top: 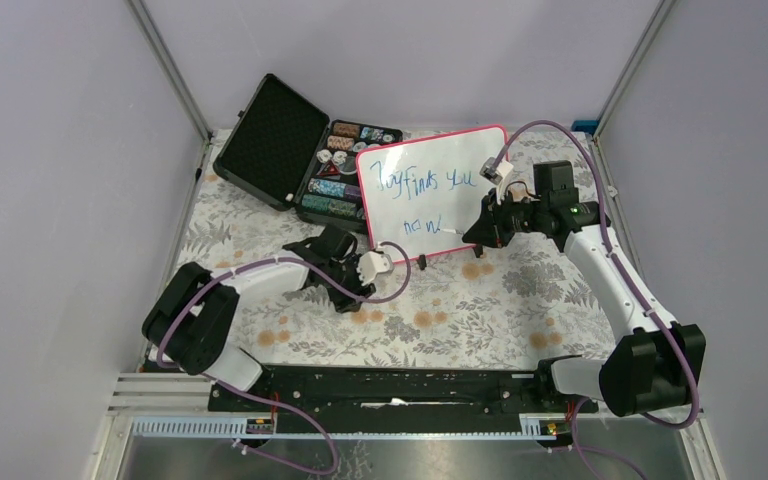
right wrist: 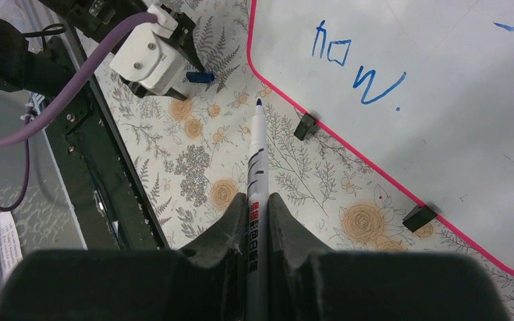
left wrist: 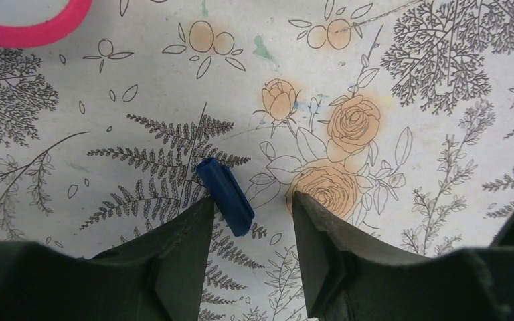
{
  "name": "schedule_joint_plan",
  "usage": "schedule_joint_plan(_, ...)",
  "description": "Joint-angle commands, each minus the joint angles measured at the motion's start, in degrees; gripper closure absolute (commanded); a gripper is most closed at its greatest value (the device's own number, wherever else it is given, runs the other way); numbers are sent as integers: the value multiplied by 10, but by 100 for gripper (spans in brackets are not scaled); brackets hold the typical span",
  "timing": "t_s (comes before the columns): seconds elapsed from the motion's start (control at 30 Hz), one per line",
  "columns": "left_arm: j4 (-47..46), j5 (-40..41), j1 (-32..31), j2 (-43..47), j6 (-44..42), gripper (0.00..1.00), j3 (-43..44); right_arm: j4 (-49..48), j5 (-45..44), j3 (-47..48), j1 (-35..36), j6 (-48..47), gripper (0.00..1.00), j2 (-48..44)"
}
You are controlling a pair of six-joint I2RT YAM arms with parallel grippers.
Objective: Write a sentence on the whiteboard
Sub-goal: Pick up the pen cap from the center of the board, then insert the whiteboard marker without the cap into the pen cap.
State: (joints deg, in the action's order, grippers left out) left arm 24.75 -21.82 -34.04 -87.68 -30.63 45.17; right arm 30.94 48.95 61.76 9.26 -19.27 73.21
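Observation:
The whiteboard stands tilted at the back of the table, pink-framed, with blue handwriting reading roughly "Joy finds you now." My right gripper is shut on a white marker. The marker's uncapped blue tip hangs in front of the board's lower part, touching nothing. My left gripper is open, low over the cloth near the board's lower left corner. A blue marker cap lies against its left finger, one end in the gap. That cap also shows in the right wrist view.
An open black poker-chip case with chips sits left of the board, close behind the left arm. Two black feet prop the board's lower edge. A black rail runs along the near edge between the arm bases.

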Motion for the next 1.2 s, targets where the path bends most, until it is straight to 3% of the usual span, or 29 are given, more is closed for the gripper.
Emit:
schedule_joint_plan(0.0, -25, 72, -15, 12, -2, 51, -52, -9, 2, -1, -4, -8, 100, -12)
schedule_joint_plan(0.2, -38, 114, -42, -6, 8, 60, -61, -8, 2, 1, -4, -7, 100, -10)
schedule_joint_plan(0.57, -25, 106, -43, 23, 9, 99, -47, -6, 20, -10, -3, -6, 100, -7)
schedule_joint_plan(0.97, -20, 91, -42, 71, 11, 100, -22, 11, 60, -17, -3, -12, 100, 9)
schedule_joint_plan(1.17, -5, 29, -43, 118, 28, 100, 26, 37, 100, -29, 19, -27, 100, 35)
